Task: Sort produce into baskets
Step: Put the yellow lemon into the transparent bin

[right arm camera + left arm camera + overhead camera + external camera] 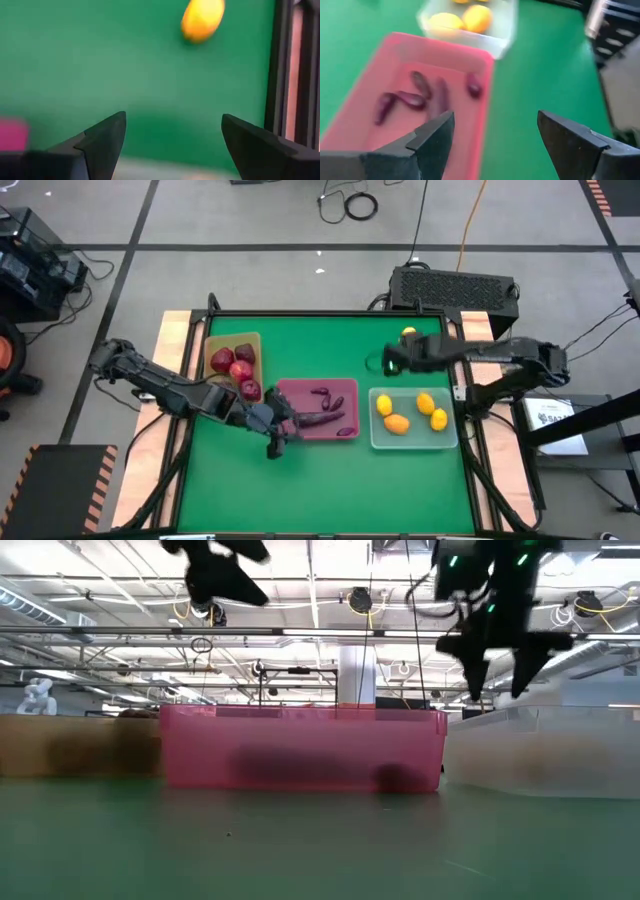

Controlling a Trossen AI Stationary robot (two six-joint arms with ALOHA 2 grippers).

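Three trays stand in a row on the green table. The tan tray (232,340) holds several dark-red apples (240,370). The pink tray (318,386) holds several purple eggplants (412,97). The clear tray (412,442) holds several yellow lemons (397,423). One more lemon (408,333) lies on the table near the far edge; it also shows in the right wrist view (202,19). My left gripper (278,432) is open and empty above the pink tray's near left corner. My right gripper (390,363) is open and empty above the table, on the near side of the loose lemon.
In the low view the pink tray (300,748) stands between the tan tray (80,745) and the clear tray (545,750). A black box (455,288) sits behind the table's far right corner. Bare green table lies along the near edge.
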